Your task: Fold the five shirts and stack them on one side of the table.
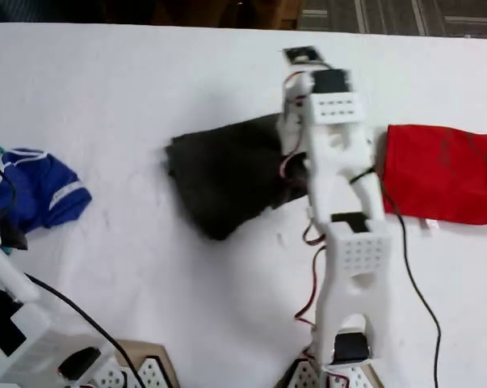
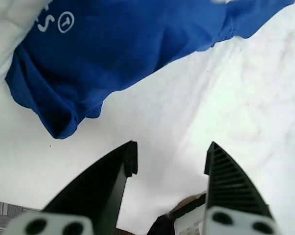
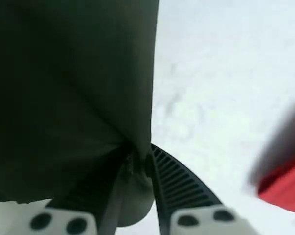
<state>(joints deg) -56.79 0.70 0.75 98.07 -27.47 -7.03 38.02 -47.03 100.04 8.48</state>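
- The right hand is clamping shut on an edge of the black shirt. In the right wrist view, dark cloth is bunching between its two fingers.
- In the high view, the right arm is stretching from the near edge of the white bench out to the middle. Its hand is sitting at the end of the black shirt that is facing the red shirt.
- The black shirt is lying folded near the middle of the bench. Its long axis is running across the bench, slanting a little toward the near edge as it goes to the robot's left. Nearly all of the cloth is therefore lying to the left of the hand that is holding it.
- The coming move is likely turning on that relation. With the pinched edge at the right end, a pull would be carrying it rightward with the rest of the cloth trailing behind, toward the red shirt.
- The red shirt is lying flat on the right side of the bench and looking already folded. The right arm is crossing between it and the black shirt.
- The left hand is hanging with its fingers spread wide and holding nothing. The blue shirt is lying just ahead of it, not touching the fingers.
- The blue shirt is sitting bunched at the left edge of the bench, well apart from the black one. The left arm is nearer to the blue shirt, and the right arm is nearer to the black.
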